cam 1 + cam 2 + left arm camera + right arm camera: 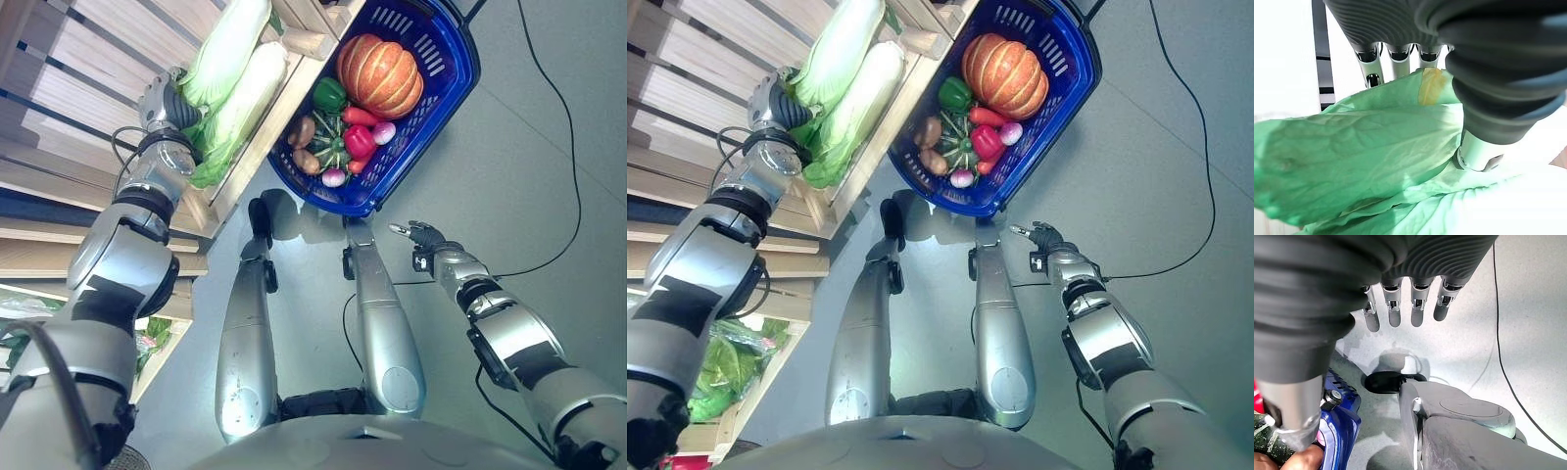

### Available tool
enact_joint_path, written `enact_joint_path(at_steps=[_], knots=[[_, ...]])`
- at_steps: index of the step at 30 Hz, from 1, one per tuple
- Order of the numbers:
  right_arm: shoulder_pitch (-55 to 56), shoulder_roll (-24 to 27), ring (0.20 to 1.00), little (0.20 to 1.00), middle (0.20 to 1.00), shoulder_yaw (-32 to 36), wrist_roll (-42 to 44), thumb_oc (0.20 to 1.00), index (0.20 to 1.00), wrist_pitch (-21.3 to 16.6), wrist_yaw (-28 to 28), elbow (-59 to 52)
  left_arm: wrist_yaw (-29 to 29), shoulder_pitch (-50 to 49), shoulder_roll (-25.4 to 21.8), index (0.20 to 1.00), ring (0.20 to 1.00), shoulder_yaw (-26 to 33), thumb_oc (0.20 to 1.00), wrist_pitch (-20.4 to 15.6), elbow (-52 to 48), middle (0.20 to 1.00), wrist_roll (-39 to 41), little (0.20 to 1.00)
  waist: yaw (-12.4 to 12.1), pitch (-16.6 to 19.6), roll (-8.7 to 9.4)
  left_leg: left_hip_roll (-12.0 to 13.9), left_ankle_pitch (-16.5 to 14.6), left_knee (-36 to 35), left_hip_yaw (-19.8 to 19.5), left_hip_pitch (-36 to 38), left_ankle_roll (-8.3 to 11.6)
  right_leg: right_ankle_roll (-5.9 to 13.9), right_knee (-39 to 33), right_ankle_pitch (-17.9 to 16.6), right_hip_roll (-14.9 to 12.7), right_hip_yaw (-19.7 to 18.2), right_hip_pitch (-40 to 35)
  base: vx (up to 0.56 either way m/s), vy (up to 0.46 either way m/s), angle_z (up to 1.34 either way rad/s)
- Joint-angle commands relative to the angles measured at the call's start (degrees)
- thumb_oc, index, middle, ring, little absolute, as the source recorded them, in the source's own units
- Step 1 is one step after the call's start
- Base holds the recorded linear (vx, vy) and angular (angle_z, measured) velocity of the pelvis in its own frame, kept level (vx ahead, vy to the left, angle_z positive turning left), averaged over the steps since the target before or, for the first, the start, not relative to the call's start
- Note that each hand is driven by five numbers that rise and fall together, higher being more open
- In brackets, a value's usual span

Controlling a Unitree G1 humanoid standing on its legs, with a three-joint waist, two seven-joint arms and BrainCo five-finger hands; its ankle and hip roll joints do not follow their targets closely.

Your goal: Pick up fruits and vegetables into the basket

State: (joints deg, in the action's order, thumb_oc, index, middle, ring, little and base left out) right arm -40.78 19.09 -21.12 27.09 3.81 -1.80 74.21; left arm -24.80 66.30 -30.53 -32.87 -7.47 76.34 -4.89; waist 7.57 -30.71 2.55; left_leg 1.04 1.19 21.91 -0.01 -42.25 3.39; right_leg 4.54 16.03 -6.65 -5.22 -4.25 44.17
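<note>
Up on the wooden shelf (284, 93), left hand (168, 101) buried in cabbage (235, 103) leaves, grip impossible to tell; right hand (423, 236) hanging loose-fingered near the blue basket (446, 73).

blue basket (446, 83) heaped with produce, little room inside, open floor (529, 147) beside it, wooden shelf (257, 147) edge touching its left

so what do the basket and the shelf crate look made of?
Basket: looks like glossy blue moulded plastic, judging by the slotted walls and sheen. Shelf crate holding the cabbages: pale unfinished wood, going by its grain and slats. Left hand sits among the leaves.
</note>
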Motion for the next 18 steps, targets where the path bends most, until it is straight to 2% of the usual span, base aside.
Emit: enact_joint_path(at_steps=[1, 2, 3, 9, 18], knots=[[2.1, 2.4, 1.0, 1.0, 1.0, -2.4, 1.9, 1.0, 1.0, 0.4, 0.8, 1.0, 1.4, -3.2, 0.4, 0.2, 0.2, 1.8, 0.2, 0.6, 4.7, 0.2, 1.3, 0.2, -0.3, 0.9, -0.71, -0.3, 0.8, -2.5, 1.2, 0.5, -0.5, -1.07, 3.7, 3.4, 1.7, 2.1, -1.2, 0.0, 0.0, 0.0], [2.1, 2.4, 1.0, 1.0, 1.0, -2.4, 1.9, 1.0, 1.0, 0.4, 0.8, 1.1, 0.8, -3.2, 0.4, 0.633, 0.633, 1.9, 0.633, 0.2, 4.8, 0.633, 1.5, 0.633, -0.3, 0.9, -0.72, -0.3, 0.8, -2.5, 1.2, 0.5, -0.5, -1.1, 3.7, 3.4, 1.8, 2.1, -1.2, 0.0, 0.0, 0.0], [2.1, 2.4, 1.0, 1.0, 1.0, -2.4, 1.9, 1.0, 1.0, 0.4, 0.9, 1.1, 0.8, -3.2, 0.3, 1.0, 1.0, 2.0, 1.0, 0.1, 4.8, 1.0, 1.3, 1.0, -0.3, 0.9, -0.73, -0.3, 0.8, -2.4, 1.2, 0.4, -0.5, -1.14, 3.9, 3.5, 1.8, 2.2, -1.1, 0.0, 0.0, 0.0], [1.7, 2.6, 1.0, 1.0, 1.0, -2.4, 2.2, 1.0, 1.0, 0.6, 1.0, 1.3, 0.5, -2.6, 0.6, 1.0, 1.0, 1.6, 1.0, -0.1, 4.5, 1.0, 0.5, 1.0, -0.4, 0.9, -0.85, -0.3, 0.9, -2.7, 1.1, 0.0, -0.55, -1.12, 3.9, 3.5, 1.8, 2.1, -0.6, 0.0, 0.0, 0.0], [1.2, 2.5, 1.0, 1.0, 1.0, -2.9, 2.4, 1.0, 1.0, 1.0, 1.0, 1.2, 0.3, -1.3, 1.3, 1.0, 1.0, 0.8, 1.0, 1.7, 4.3, 1.0, 0.0, 1.0, -0.1, 0.9, -0.58, -0.3, 0.9, -2.8, 1.2, -0.4, -0.64, -0.99, 3.9, 3.4, 1.9, 2.0, 0.0, 0.0, 0.0, 0.0]])
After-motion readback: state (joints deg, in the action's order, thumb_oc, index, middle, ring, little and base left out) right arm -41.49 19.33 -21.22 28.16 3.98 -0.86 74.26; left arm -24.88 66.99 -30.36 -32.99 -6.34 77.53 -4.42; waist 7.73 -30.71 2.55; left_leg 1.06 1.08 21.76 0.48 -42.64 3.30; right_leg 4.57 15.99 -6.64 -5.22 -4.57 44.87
